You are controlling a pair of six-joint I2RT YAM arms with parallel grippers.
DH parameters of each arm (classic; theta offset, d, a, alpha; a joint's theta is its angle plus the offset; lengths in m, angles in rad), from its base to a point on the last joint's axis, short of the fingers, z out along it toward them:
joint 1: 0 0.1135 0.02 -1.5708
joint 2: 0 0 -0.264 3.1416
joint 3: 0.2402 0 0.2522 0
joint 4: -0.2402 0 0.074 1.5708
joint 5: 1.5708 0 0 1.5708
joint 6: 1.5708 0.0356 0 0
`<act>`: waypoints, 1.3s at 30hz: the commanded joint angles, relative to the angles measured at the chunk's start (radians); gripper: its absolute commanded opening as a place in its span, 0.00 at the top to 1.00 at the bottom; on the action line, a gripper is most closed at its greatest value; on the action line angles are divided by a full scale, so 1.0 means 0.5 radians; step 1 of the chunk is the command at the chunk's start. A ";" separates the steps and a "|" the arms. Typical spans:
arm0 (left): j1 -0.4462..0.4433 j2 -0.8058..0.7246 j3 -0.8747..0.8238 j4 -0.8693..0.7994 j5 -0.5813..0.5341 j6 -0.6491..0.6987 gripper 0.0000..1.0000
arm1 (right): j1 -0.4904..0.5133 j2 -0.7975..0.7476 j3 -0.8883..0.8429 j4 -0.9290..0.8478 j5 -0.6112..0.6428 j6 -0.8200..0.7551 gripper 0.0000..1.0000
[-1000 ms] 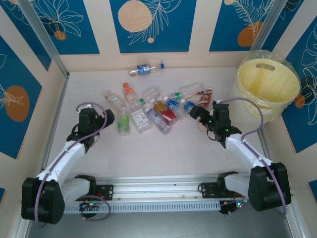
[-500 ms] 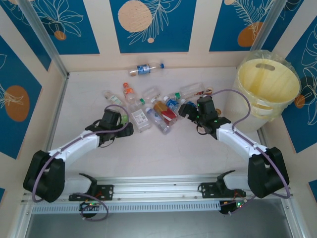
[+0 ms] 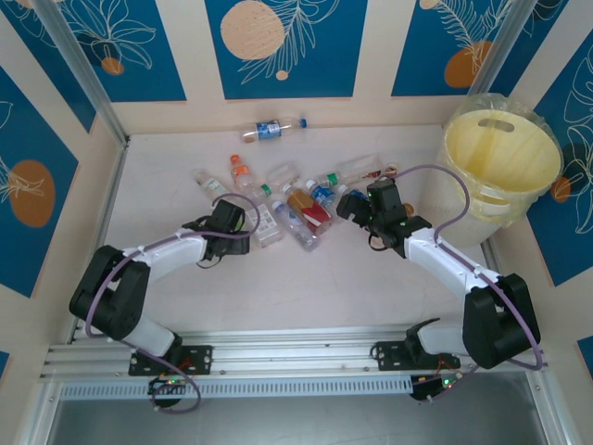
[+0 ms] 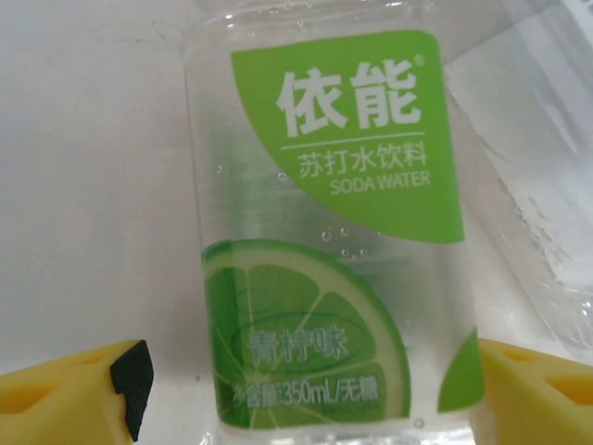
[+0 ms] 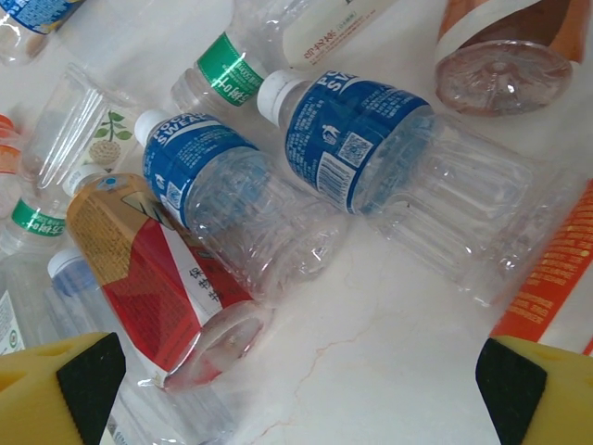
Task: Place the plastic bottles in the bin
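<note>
Top external view: the left gripper has swung in from frame left, jaws spread around the green-labelled bottle at centre-left. The right gripper, released, hovers over the blue-labelled bottles. The bin stands upper right, well apart.

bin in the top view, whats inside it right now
The bin shows pale-yellow inner wall and its clear liner, and I can see no bottle in it. Its near rim covers part of the floor.

A robot lab test booth — pale marbled worktop boxed in by cream walls with blue leaf-print panels and aluminium posts; left arm and right arm bolted to a metal rail.
</note>
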 commanded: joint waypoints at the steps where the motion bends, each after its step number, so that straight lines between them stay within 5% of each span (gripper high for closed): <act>1: -0.016 0.044 0.010 0.041 -0.023 0.050 0.28 | 0.014 -0.013 0.068 -0.039 0.055 -0.035 0.00; 13: -0.017 -0.223 0.006 -0.098 0.182 0.120 0.63 | 0.016 -0.155 -0.007 0.229 -0.184 -0.101 0.00; 17: -0.018 -0.404 0.092 -0.348 0.106 0.103 0.89 | 0.016 -0.260 -0.021 0.319 -0.359 -0.104 0.00; 20: -0.018 -0.576 0.097 -0.332 0.303 0.112 0.91 | 0.014 -0.342 -0.032 0.365 -0.446 -0.094 0.00; 25: -0.109 -0.778 -0.033 0.242 1.197 0.197 0.91 | 0.007 -0.360 0.030 0.374 -0.759 0.068 0.00; 33: -0.450 -0.585 0.028 0.612 0.950 0.452 0.94 | 0.059 -0.139 0.291 0.388 -1.551 0.235 0.00; 39: -0.548 -0.499 0.044 0.778 0.912 0.473 0.95 | 0.157 -0.015 0.485 -0.120 -1.156 0.275 0.00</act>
